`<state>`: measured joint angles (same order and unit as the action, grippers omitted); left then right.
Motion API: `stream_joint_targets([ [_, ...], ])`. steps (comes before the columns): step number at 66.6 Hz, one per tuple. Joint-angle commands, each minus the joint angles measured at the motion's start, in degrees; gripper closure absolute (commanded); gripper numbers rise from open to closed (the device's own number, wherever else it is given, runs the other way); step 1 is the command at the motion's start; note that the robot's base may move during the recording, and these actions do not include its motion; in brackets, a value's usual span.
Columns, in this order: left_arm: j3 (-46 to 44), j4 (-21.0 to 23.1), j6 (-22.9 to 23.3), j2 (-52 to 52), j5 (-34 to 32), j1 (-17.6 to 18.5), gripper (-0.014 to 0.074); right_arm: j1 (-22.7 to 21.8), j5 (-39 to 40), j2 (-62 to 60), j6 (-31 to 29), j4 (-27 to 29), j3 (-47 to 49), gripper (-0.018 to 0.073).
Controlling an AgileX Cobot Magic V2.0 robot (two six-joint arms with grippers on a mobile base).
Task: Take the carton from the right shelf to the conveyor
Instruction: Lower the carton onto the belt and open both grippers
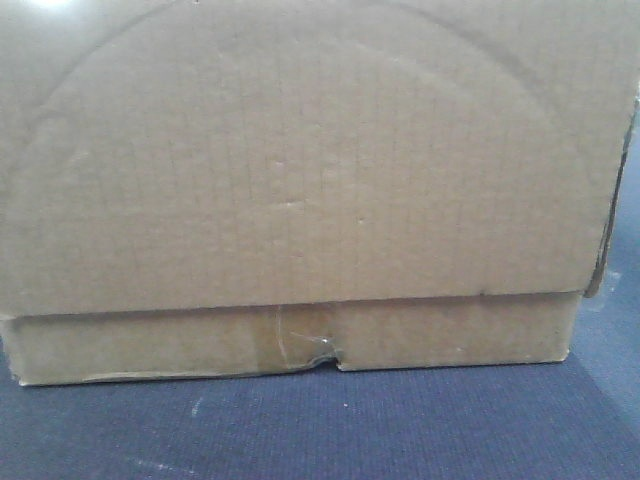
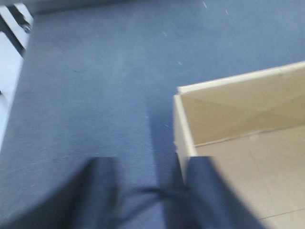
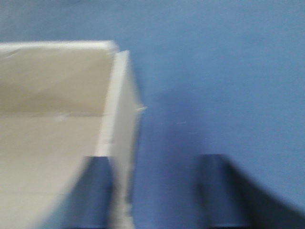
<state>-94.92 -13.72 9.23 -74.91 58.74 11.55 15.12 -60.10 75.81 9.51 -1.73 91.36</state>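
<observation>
Already I see the carton [image 1: 300, 200] sitting on the conveyor [image 1: 300, 430], filling the front view from its left edge nearly to its right, the shelf nowhere in sight. At lower centre of the left wrist view my left gripper [image 2: 150, 195] stands wide, one finger on the belt side and one inside the carton's near wall, which it straddles without visibly clamping. At lower centre of the right wrist view my right gripper [image 3: 159, 191] likewise straddles the opposite wall, jaws wide, so I judge only release and withdrawal remain.
</observation>
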Motion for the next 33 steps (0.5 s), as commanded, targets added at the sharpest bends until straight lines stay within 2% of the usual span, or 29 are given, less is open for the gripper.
stream_joint_targets([
  [1, 4.7, 3.6, -1.6, 4.1, -3.2, -3.7, 0.0616, -2.6, -0.3, -1.9, -1.0, -2.4, 0.5, 0.0523],
  [5, 9.4, 4.6, -1.6, 6.9, -5.5, -6.0, 0.0617, -3.6, -0.5, -2.4, -1.0, -3.0, 0.2, 0.0624],
  [7, 12.7, 5.0, -1.6, 8.3, -6.8, -7.1, 0.0606, -3.9, -0.5, -3.0, -1.0, -3.0, -0.1, 0.0643],
  [18, 30.2, 6.1, -1.6, 17.7, -17.0, -11.5, 0.0601, -4.2, 4.4, -6.5, -1.0, -4.8, -7.9, 0.0634],
  [33, 52.6, 5.7, -1.6, 33.7, -29.8, -11.9, 0.0601, -4.2, 17.3, -16.8, -1.0, -6.0, -29.8, 0.0634],
])
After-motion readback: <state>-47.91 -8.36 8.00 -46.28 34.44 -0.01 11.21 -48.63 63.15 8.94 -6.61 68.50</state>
